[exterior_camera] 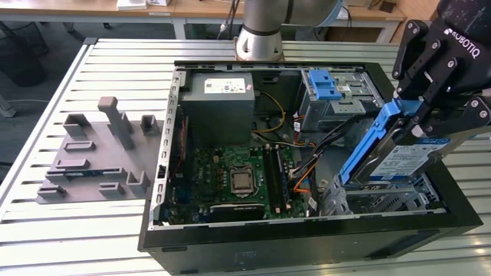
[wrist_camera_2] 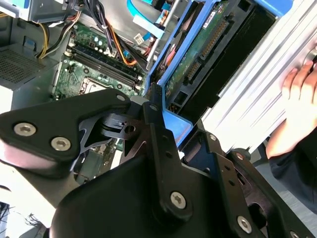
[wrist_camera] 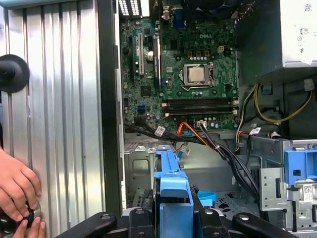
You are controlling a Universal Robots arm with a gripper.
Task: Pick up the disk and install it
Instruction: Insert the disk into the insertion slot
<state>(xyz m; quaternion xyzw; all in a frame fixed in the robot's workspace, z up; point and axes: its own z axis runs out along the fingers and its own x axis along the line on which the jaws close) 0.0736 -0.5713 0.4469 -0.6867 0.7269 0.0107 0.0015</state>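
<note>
- While the tool (exterior_camera: 420, 127) hangs over the open computer case (exterior_camera: 307, 244) at the exterior view's right, its black fingers are closed on the disk (exterior_camera: 399, 161), pinching the blue carrier at the upper end.
- The disk is tilted steeply, its labelled silver face turned toward the exterior view's right, and its lower end sits just above the metal drive cage (exterior_camera: 383, 201) in the near right corner of the case; whether it touches the cage cannot be told.
- In the first wrist view the blue carrier (wrist_camera: 172, 193) runs out from between the tool's fingers (wrist_camera: 143, 218), pointing toward the case floor below the motherboard (wrist_camera: 183, 74).
- In the second wrist view the underside of the disk (wrist_camera_2: 208, 49), with its green circuit board, stands beside the tool's black linkage (wrist_camera_2: 153, 129).
- Inside the case, the grey power supply box (exterior_camera: 218, 106) sits at the far side, a blue latch bracket (exterior_camera: 323, 85) lies on the upper bay beside it, and cables (exterior_camera: 307, 155) cross between them and the motherboard.
- A grey fixture plate (exterior_camera: 92, 161) lies on the slatted metal surface (exterior_camera: 46, 224) at the exterior view's left, right beside the case.
- A person's hand (wrist_camera: 17, 191) rests on the surface outside the case wall in the first wrist view.
</note>
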